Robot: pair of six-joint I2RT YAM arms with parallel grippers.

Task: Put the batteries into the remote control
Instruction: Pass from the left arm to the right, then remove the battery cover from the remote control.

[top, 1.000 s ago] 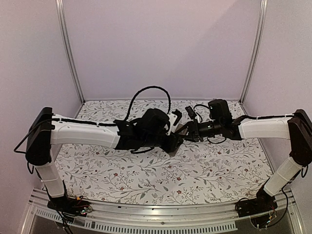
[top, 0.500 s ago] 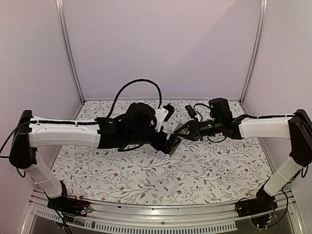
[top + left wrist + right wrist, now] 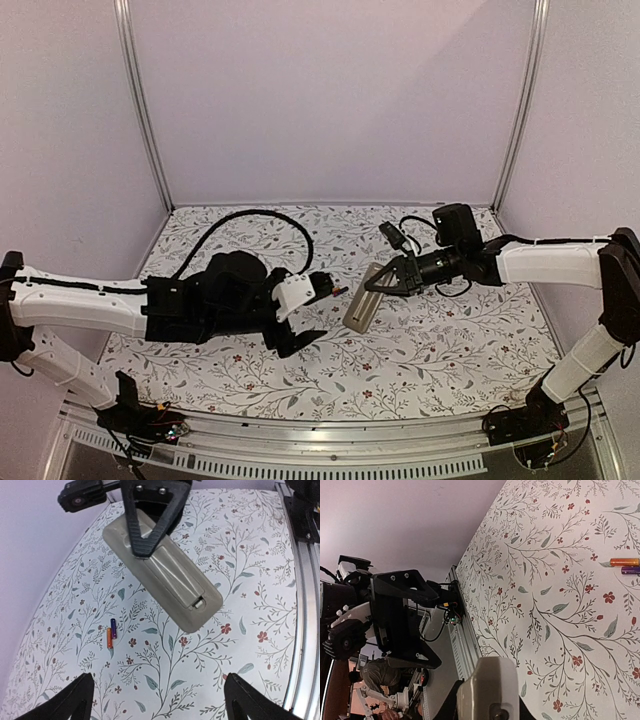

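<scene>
Tilted over table point(image 3: 450, 340), remote control point(image 3: 165, 575) clamped by 1 end in right gripper point(image 3: 385, 280); left gripper point(image 3: 318, 312) open, empty. 2 batteries point(image 3: 111, 634) lie on table. Risks: tiny batteries roll/slip when pinched; remote pivots w/ insertion push.

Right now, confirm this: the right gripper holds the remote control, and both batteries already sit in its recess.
Wrong on the batteries. The right gripper holds the remote control, but both batteries lie side by side on the table, and the recess is empty; the left wrist view shows it.
</scene>
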